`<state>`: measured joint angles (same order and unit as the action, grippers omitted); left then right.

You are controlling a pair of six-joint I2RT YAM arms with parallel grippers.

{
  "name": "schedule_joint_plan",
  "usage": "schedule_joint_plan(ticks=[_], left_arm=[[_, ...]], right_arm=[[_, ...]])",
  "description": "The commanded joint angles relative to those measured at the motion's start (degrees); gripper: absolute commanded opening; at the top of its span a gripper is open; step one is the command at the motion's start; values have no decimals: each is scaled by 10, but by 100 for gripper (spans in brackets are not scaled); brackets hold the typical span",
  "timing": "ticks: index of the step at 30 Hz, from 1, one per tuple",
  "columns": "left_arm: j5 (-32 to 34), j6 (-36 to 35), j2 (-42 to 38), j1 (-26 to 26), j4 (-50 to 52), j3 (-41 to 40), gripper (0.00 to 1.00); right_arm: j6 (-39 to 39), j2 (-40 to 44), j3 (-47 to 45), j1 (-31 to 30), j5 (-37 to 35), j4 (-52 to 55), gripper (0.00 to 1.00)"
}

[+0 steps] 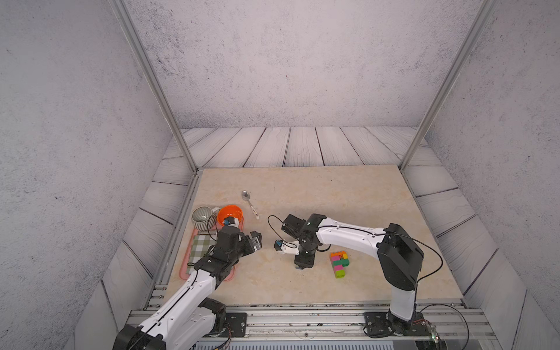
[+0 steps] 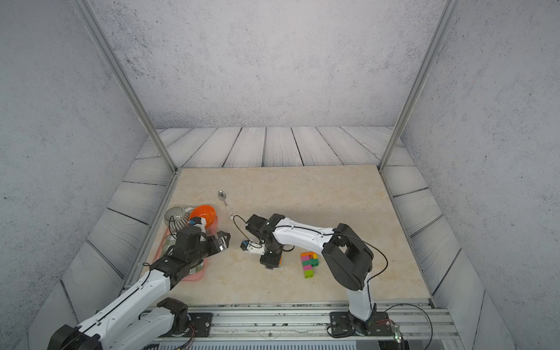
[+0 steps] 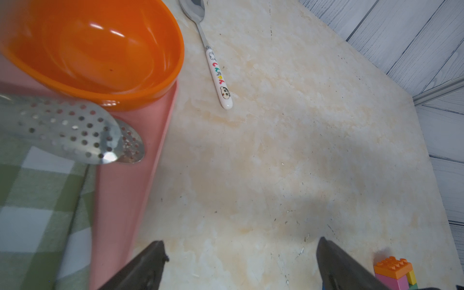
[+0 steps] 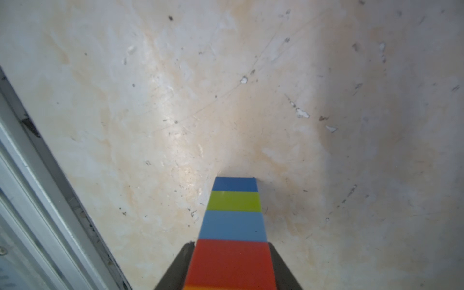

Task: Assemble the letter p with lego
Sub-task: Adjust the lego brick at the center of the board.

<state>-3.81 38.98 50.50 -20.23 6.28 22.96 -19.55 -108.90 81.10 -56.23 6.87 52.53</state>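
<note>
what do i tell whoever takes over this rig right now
Left gripper: open, empty, beside the pink tray.
Right gripper: shut on a brick column, blue, lime, blue, red, orange, pointing down at the table.
Second brick cluster lies apart on the table.
Done: two stacked pieces.
Left: probably join them into the p.

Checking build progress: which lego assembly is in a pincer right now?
The straight blue, lime, light-blue and red column, clamped in the right pincer. The other assembly, pink, green and orange, lies free on the table.
</note>
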Motion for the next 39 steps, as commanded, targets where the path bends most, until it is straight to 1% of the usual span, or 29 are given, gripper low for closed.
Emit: schedule_joint_plan(ticks=[1,4,6,9,12,14,17,20,24,26,29,36,39], left_arm=[[20,3,-23,11,17,-12,98],[27,6,-48,17,25,-19,98],[34,6,-65,18,32,-21,98],[42,5,-90,19,39,-26,98],[47,7,-113,19,43,-30,98],[49,5,-125,19,47,-32,98],[46,5,-135,18,48,-34,98],[44,5,-136,19,47,-35,98],[40,6,-134,18,44,-34,98],[39,6,-132,19,42,-34,98],[38,6,-131,19,40,-34,98],[37,7,-132,19,39,-35,98],[36,6,-131,19,39,-35,98]], right_arm=[[-1,-3,21,6,25,9,37],[-4,-6,35,13,53,22,26],[-8,-8,45,21,80,36,23],[-22,-16,65,47,155,66,22],[-38,-46,94,86,264,110,20],[-52,-81,128,111,321,158,19],[-83,-138,182,132,398,229,20],[-122,-198,240,145,442,298,20],[-177,-260,292,151,481,363,24],[-204,-287,315,150,487,395,26],[-199,-308,326,152,471,394,29],[-180,-328,328,155,446,365,36],[-173,-331,326,156,435,355,40]])
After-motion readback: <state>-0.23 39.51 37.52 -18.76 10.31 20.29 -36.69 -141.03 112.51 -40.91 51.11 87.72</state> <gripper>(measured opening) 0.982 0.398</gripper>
